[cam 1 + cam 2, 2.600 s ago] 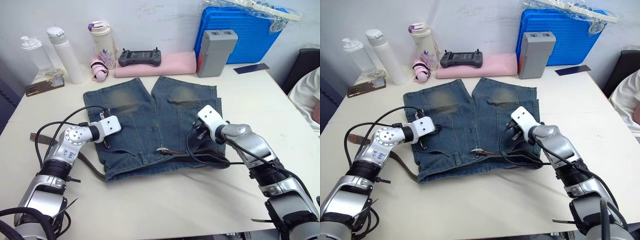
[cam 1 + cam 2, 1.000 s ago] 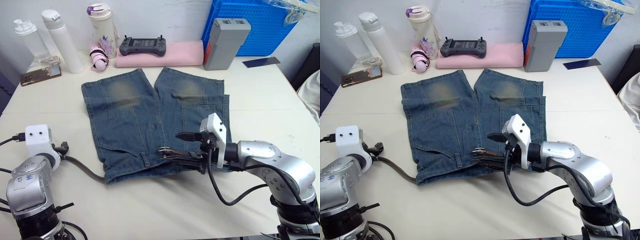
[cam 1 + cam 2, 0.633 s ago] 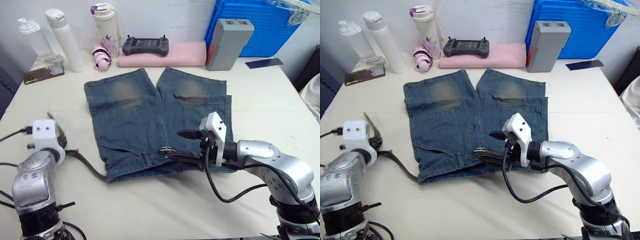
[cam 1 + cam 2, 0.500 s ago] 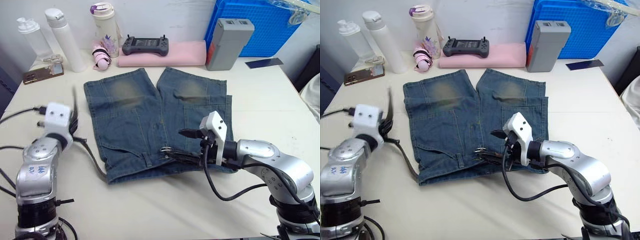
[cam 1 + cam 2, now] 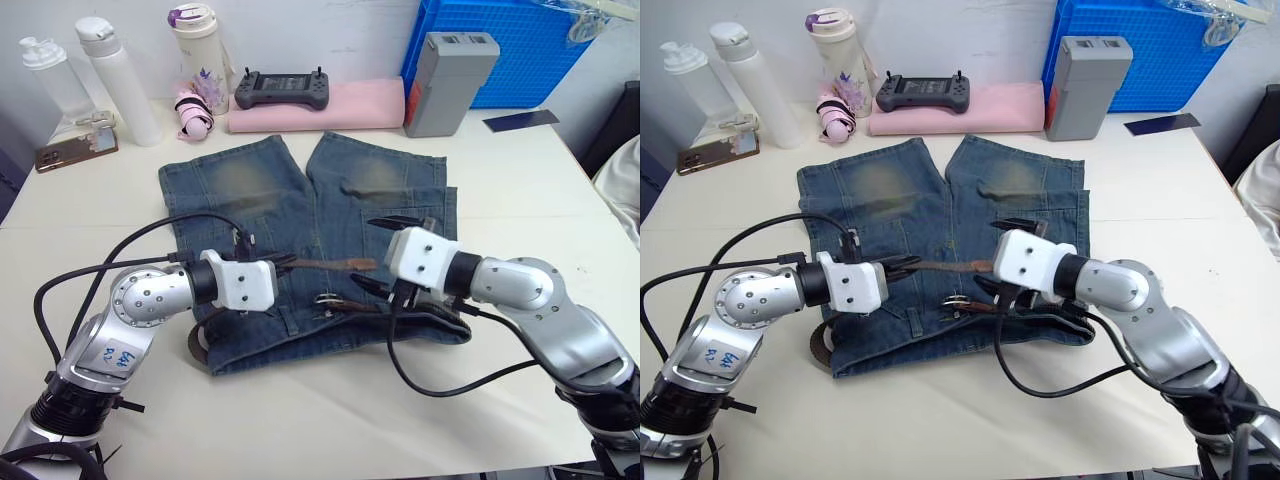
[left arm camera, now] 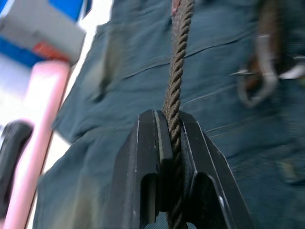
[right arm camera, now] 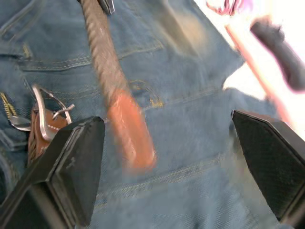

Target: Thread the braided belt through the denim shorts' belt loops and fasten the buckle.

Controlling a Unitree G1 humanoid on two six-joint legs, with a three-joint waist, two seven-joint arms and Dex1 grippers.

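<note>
Denim shorts (image 5: pixel 300 215): spread flat on the pale table (image 5: pixel 520 180), waistband toward the robot, the two legs pointing away toward the wall.
Braided belt (image 5: pixel 950 266): dark-brown woven strap; one stretch lies along the waistband, a loop of it shows at the shorts' left edge, and its free end is lifted over the middle of the shorts, reaching toward the right gripper.
Belt tip (image 7: pixel 131 136): smooth reddish-brown end piece, hanging between the right gripper's two spread fingers without touching either.
Buckle (image 5: pixel 327 299): silver frame with prong, resting on the waistband near the middle of the shorts, just below the raised belt end.
Belt loops: too small to make out with certainty.
Left gripper (image 6: pixel 172 129): fingers clamped on the braided belt a little back from its tip, holding the strap edge-on above the denim.
Right gripper (image 5: pixel 385 252): fingers spread wide apart, poised over the right half of the shorts and facing the belt tip; grasping nothing.
Background, far edge of table: two white bottles (image 5: pixel 95 70), a lidded tumbler (image 5: pixel 195 45), a dark handheld controller (image 5: pixel 277 88) on a pink rolled cloth (image 5: pixel 340 105), a grey box (image 5: pixel 445 68) and a blue crate (image 5: pixel 500 50).
Left edge of table: a phone (image 5: pixel 68 150) beside the bottles.
</note>
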